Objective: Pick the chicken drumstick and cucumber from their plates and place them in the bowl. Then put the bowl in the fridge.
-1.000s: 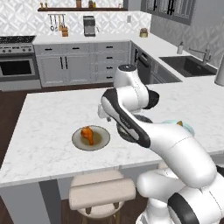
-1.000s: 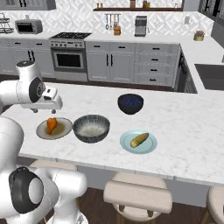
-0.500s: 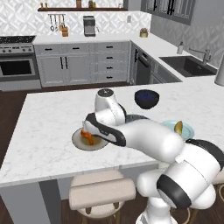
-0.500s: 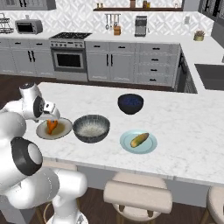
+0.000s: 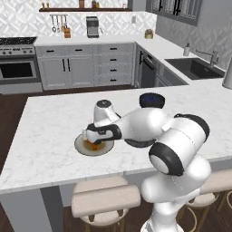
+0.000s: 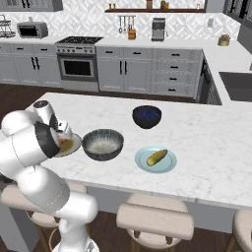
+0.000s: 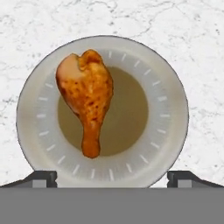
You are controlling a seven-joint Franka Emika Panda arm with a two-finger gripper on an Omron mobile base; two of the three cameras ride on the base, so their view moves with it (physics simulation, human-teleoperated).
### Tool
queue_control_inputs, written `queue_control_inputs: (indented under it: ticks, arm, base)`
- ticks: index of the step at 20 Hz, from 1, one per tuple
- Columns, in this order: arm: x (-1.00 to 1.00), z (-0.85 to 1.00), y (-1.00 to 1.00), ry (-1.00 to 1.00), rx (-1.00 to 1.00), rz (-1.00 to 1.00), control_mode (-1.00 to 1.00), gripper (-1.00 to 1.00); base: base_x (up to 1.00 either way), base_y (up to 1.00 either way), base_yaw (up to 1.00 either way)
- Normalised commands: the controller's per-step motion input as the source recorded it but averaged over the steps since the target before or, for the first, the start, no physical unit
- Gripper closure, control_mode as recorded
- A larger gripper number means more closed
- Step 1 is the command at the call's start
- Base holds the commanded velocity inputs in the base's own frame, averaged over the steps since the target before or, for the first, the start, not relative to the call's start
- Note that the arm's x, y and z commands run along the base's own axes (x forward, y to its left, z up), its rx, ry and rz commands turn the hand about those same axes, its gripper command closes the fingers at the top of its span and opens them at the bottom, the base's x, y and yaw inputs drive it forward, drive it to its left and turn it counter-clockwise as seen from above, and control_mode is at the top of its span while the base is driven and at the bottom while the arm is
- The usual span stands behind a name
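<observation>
The gripper (image 7: 112,178) stands wide open and holds nothing. In the hand view its two fingertips (image 7: 41,178) sit at the near rim of the beige plate (image 7: 170,118), one to each side, above it; contact cannot be told. The drumstick (image 7: 86,97) lies on that plate's brown centre, thick end away from the gripper, narrow end toward it.

The left base view shows the gripper (image 5: 92,138) low over the plate (image 5: 81,147) near the bench (image 5: 45,122) front edge, with the drumstick (image 5: 94,145) partly hidden beneath the hand.

The right base view adds the grey bowl (image 6: 102,144) just beside the beige plate (image 6: 72,146), the cucumber (image 6: 156,157) on the blue plate (image 6: 170,167) nearer the front edge, and a navy bowl (image 6: 146,116) toward the far edge.
</observation>
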Motion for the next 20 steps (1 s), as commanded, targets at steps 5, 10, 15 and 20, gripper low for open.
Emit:
queue_control_inputs:
  ticks: [5, 10, 15, 20]
  arm:
    - [0.00, -0.32, 0.08, 0.00, 0.00, 0.03, -1.00, -1.00]
    - [0.05, -0.32, 0.00, 0.00, 0.00, 0.01, -1.00, -1.00]
    - [0.50, -0.28, 0.12, 0.00, 0.00, 0.00, -1.00, -1.00]
    - [0.46, -0.23, 0.17, 0.00, 0.00, 0.00, -1.00, -1.00]
  base:
    - [0.00, 0.00, 0.00]
    - [0.00, 0.00, 0.00]
    - [0.00, 0.00, 0.00]
    - [0.00, 0.00, 0.00]
